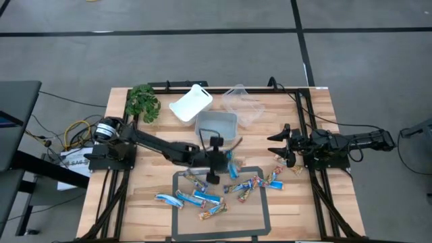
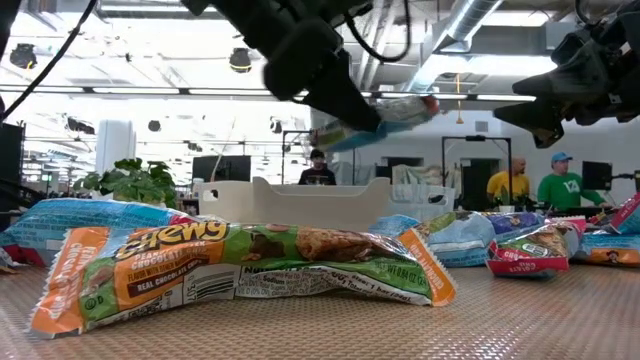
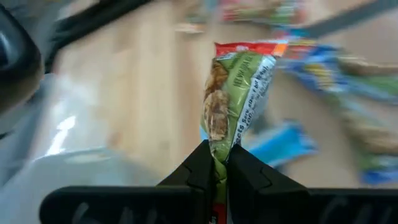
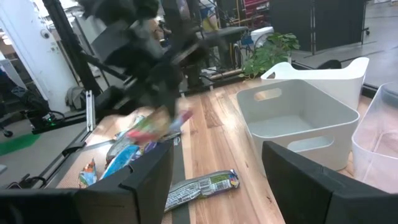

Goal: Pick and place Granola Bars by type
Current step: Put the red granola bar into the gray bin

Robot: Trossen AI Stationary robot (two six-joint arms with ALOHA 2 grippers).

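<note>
The left gripper (image 3: 214, 171) holds 1 green granola bar (image 3: 236, 93) at frame centre; the right gripper (image 1: 282, 148), mid-right, is partly open.

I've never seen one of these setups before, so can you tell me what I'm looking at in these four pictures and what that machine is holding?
It is a robot with two dark arms at a wooden table, each ending in a two-finger pincer. One picture looks straight down from above, one looks level across the tabletop, and two come from cameras on the arms' wrists.

Scattered on the table are wrapped granola bars, some blue, some orange and green. Toward the back stand a grey tub, a white tub, a clear tub and a small plant.

The left pincer is shut on a green bar, held above the table near the grey tub. The right pincer is open and waits at the table's right side. People show in the room beyond.
</note>
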